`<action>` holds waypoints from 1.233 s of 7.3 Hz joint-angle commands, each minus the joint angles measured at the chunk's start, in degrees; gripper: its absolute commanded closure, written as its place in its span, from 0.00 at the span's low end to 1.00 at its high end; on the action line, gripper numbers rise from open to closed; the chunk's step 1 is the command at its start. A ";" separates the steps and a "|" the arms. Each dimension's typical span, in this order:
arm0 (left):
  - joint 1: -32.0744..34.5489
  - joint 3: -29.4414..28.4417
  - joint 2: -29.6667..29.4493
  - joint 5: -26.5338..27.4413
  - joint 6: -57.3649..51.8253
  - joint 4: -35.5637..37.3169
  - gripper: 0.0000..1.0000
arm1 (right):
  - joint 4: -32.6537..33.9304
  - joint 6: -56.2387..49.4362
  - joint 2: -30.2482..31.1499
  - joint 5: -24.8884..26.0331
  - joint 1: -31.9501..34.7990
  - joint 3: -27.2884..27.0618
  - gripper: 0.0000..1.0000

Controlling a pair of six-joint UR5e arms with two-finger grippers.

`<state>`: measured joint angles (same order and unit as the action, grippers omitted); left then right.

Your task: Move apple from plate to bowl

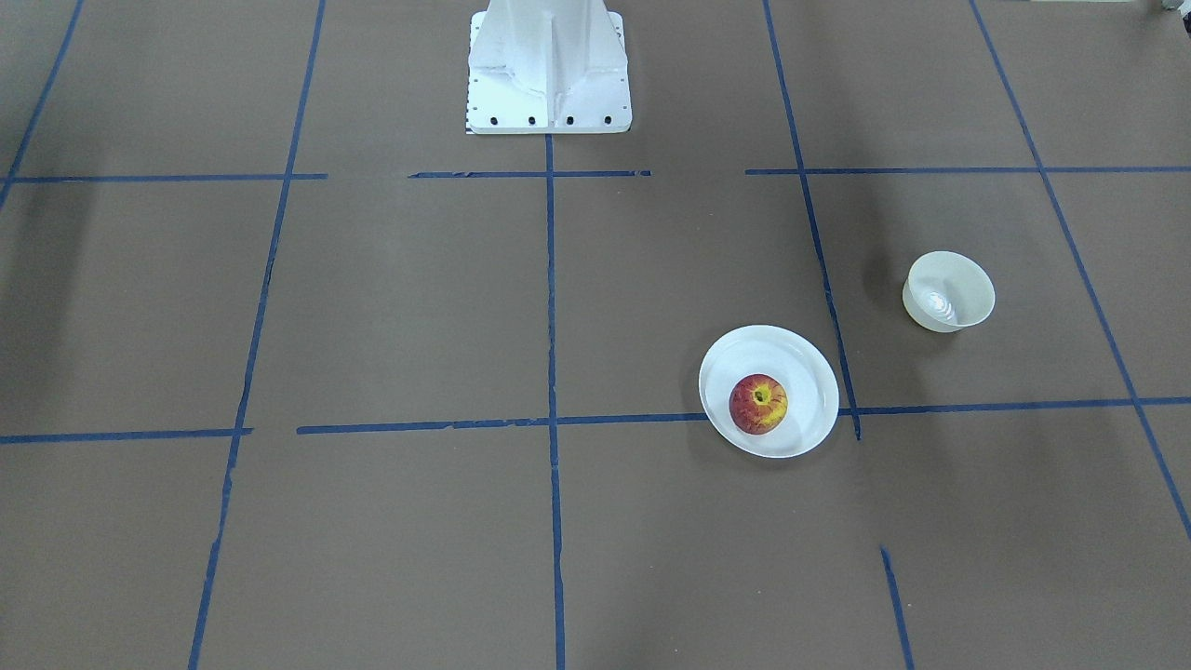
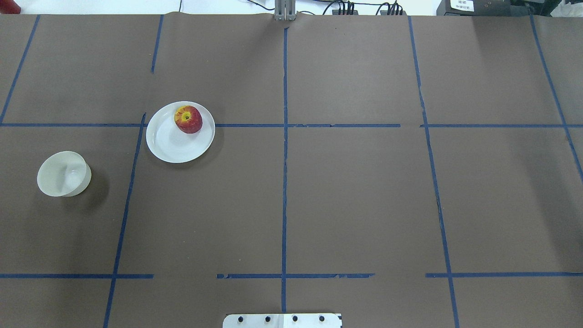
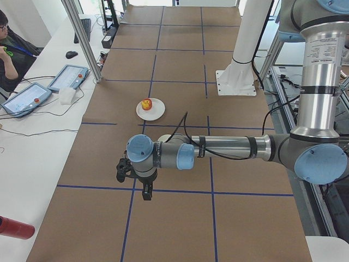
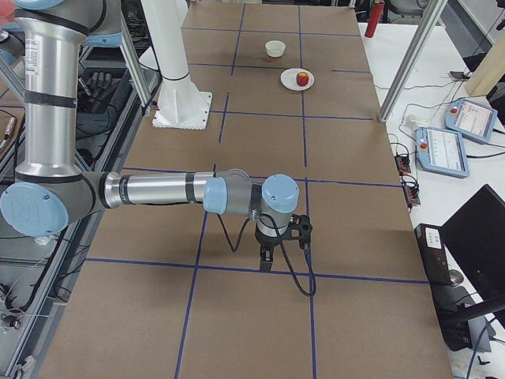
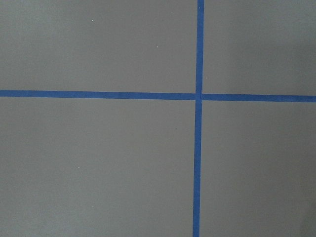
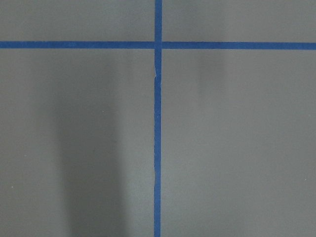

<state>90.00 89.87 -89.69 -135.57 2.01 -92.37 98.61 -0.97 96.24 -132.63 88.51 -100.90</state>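
The red and yellow apple (image 1: 758,403) lies on the white plate (image 1: 802,355). The cream bowl (image 1: 949,291) stands empty apart from the plate, on the robot's left. In the overhead view the apple (image 2: 188,119) is on the far side of the plate (image 2: 173,146), and the bowl (image 2: 63,174) is left of it. My left gripper (image 3: 135,184) hangs above the table, well short of the plate (image 3: 156,114). My right gripper (image 4: 282,251) hangs far from the plate (image 4: 289,80) and bowl (image 4: 274,48). I cannot tell if either is open or shut. Both wrist views show only taped table.
The white robot pedestal (image 1: 549,65) stands at the table's middle on the robot's side. Blue tape lines (image 2: 284,136) grid the brown table. A side bench holds tablets (image 3: 68,77), a metal post (image 3: 82,38) and a red can (image 3: 16,228). A person (image 3: 8,49) sits there.
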 commanded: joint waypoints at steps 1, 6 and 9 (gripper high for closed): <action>-0.09 0.31 -0.57 -0.22 0.28 -0.09 0.00 | 0.00 0.00 0.00 0.00 0.00 0.09 0.00; -10.94 12.39 -9.97 0.30 17.43 -0.18 0.00 | 0.00 0.00 0.00 0.00 0.00 0.00 0.00; -23.78 16.48 -16.71 4.49 32.47 -0.27 0.00 | 0.09 0.00 0.00 0.00 0.00 0.09 0.00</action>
<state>71.85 105.40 -102.63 -133.85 27.50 -92.74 98.63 -0.93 96.24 -132.63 88.50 -100.88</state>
